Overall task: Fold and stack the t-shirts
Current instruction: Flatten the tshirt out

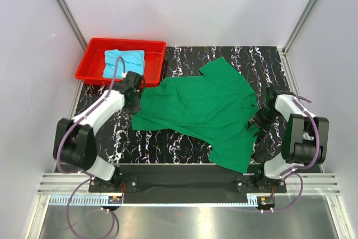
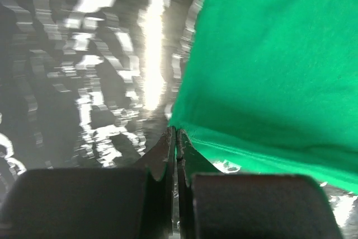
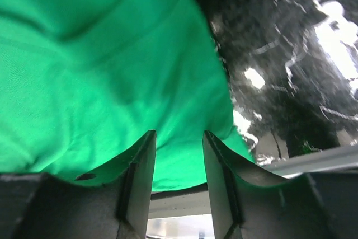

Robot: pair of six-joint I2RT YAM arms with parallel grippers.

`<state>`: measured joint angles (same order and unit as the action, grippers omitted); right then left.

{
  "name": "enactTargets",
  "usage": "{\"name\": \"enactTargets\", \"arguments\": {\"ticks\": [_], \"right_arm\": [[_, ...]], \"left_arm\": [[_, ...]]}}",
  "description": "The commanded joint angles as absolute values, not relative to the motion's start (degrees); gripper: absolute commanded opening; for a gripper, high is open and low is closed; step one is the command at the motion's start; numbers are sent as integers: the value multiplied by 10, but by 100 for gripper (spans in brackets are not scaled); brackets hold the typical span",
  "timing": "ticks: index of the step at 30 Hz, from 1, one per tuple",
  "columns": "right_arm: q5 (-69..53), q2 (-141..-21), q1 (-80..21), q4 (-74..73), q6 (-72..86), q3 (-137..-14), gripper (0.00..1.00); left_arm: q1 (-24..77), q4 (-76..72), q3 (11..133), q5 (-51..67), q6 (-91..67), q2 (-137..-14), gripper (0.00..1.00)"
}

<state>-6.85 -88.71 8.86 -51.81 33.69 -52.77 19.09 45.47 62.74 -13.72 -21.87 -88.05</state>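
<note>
A soft dark green cloth t-shirt (image 1: 207,110) lies spread, lightly rumpled, on the glossy black white-veined tabletop (image 1: 168,144); a crumpled light cyan-blue t-shirt (image 1: 124,61) sits in the rectangular red plastic tray (image 1: 88,62) at far left. Only the left wrist view shows the left pincer (image 2: 175,138) pressed together on the green shirt's hem corner, and the right wrist view the right pincer (image 3: 179,155) spread over its opposite edge.
</note>
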Motion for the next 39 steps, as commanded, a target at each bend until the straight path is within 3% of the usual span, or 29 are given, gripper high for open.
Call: {"name": "enactTargets", "arguments": {"ticks": [1,8,14,19,23,30,34,39], "right_arm": [[-84,-920,81,-478,331,-525,46],[-101,-1049,33,-441,332,-624,46],[-94,-1141,-25,-491,308,-813,47],[-26,-1138,-25,-594,273,-905,59],[-3,-1025,-24,-616,267,-792,68],[-164,-800,-31,-555,376,-508,56],[-185,-759,-39,-495,417,-417,50],[-188,-778,-47,-481,417,-388,50]], "left_arm": [[185,460,614,-153,-218,-835,0],[142,466,583,-167,-245,-810,0],[67,462,608,-173,-237,-819,0],[41,461,630,-145,-227,-841,0],[42,446,609,-99,-236,-840,0],[45,431,577,-67,-241,-832,0],[46,431,573,-62,-239,-822,0],[47,432,570,-52,-240,-813,0]]}}
